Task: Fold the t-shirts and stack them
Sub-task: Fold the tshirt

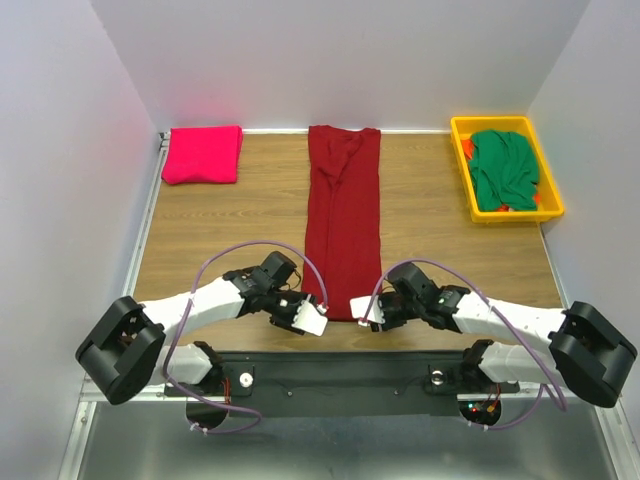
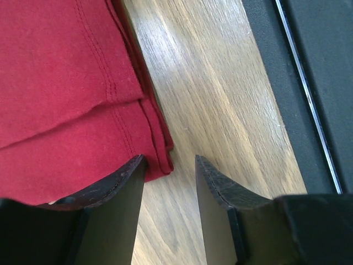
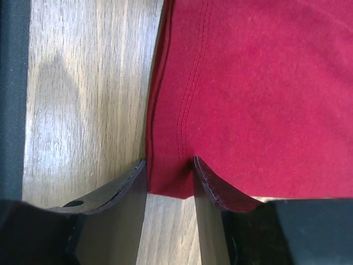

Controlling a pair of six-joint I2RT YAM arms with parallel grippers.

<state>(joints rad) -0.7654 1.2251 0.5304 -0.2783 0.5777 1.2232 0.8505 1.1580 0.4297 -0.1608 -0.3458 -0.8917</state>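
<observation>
Top external: long, narrow maroon t-shirt (image 1: 344,215)

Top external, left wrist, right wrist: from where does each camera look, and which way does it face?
Top external: above and behind the arms, looking down on the table, maroon t-shirt, pink t-shirt and yellow bin; both arms show.
Left wrist: on the left arm, looking down at the maroon t-shirt's near left corner; its open jaws show.
Right wrist: on the right arm, looking down at the near right corner, between its open jaws.
Shared: all show the maroon t-shirt on the table.
</observation>
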